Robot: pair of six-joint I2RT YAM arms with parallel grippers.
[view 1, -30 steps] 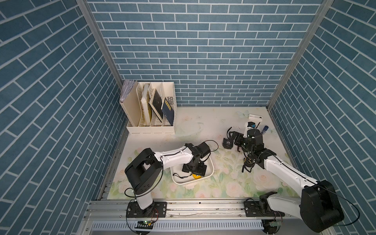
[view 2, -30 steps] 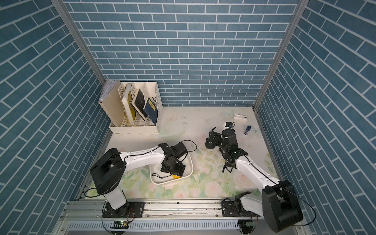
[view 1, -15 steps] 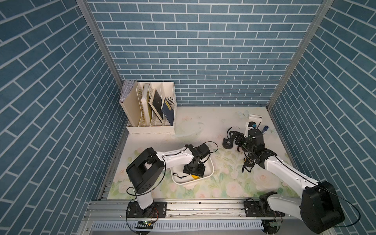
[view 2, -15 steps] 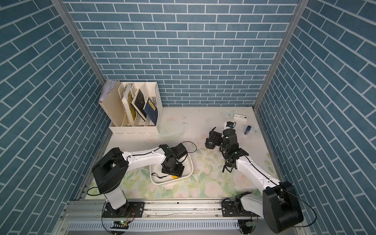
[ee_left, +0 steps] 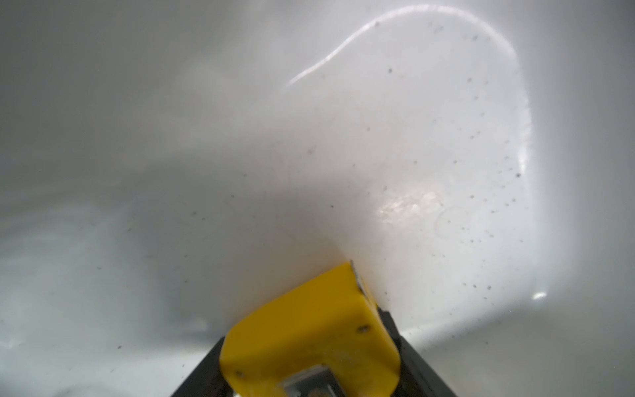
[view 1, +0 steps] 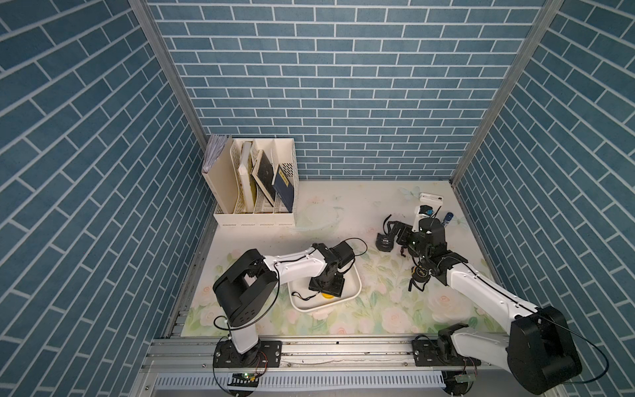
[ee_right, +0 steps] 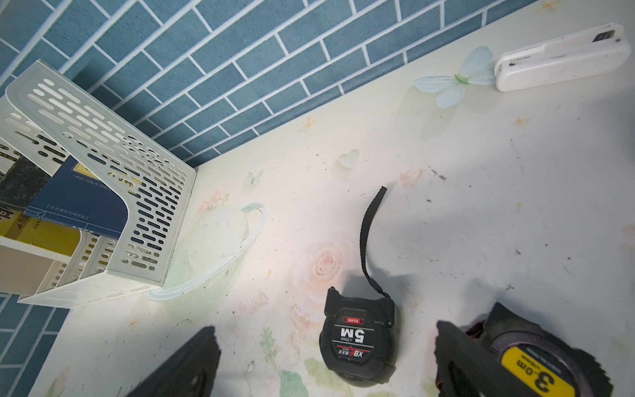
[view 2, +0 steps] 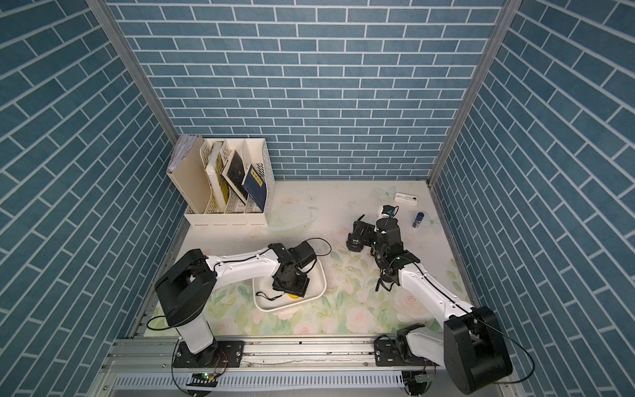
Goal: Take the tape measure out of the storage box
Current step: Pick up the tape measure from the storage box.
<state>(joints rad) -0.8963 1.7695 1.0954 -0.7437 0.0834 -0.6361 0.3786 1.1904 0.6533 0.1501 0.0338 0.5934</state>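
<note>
Left hand [view 1: 327, 286] clenched on yellow tape measure [ee_left: 309, 330], down inside storage box [view 1: 351, 290], lower centre in both top views | tape measure sits slightly left of where it lay a second ago | right hand [ee_right: 326, 335] spread wide either side of black 5M tape [ee_right: 357, 343] on desk [view 1: 343, 206], unmoved.

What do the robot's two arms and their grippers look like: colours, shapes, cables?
The left arm and right arm have white tube-like links, black joints and a large rounded black shoulder housing each. Thin black cables run along them. The left gripper and right gripper are black, with flat black fingers.
</note>
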